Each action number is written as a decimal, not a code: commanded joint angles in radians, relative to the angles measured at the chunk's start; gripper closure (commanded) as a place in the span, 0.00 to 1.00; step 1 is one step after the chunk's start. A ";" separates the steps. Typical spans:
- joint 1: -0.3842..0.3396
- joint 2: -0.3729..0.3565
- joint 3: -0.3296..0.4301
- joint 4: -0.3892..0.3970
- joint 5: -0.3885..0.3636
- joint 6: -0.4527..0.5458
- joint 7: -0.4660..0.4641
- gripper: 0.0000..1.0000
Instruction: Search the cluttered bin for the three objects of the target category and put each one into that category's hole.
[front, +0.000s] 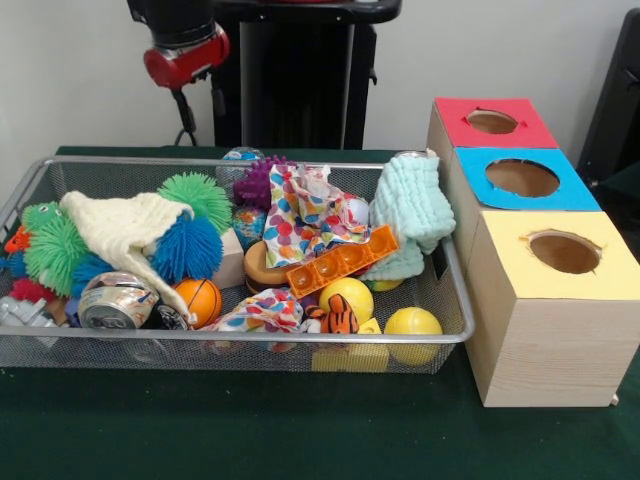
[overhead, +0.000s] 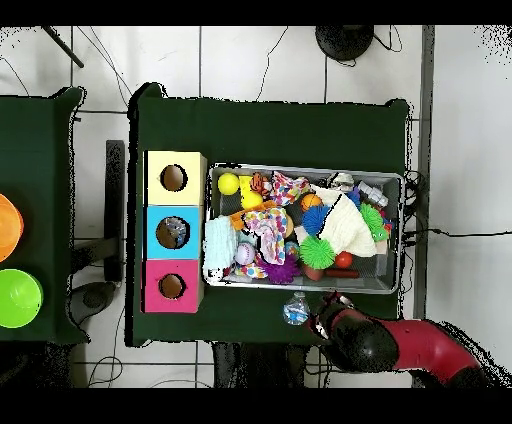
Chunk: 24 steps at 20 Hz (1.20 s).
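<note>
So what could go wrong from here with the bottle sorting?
1. A clear bottle is outside the bin by the arm; if not held, it could roll off the table.
2. The cream knitted cloth and spotted cloth cover much of the pile; a grab may snag fabric.
3. The blue box's hole sits between the red hole and yellow hole; a small offset risks the wrong one.
</note>
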 joint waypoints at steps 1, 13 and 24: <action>0.033 -0.013 -0.162 -0.202 0.149 -0.057 0.393 0.00; 0.066 0.191 -0.144 -0.525 0.239 0.062 0.301 0.00; 0.169 0.380 -0.171 -0.983 0.328 0.297 0.253 0.00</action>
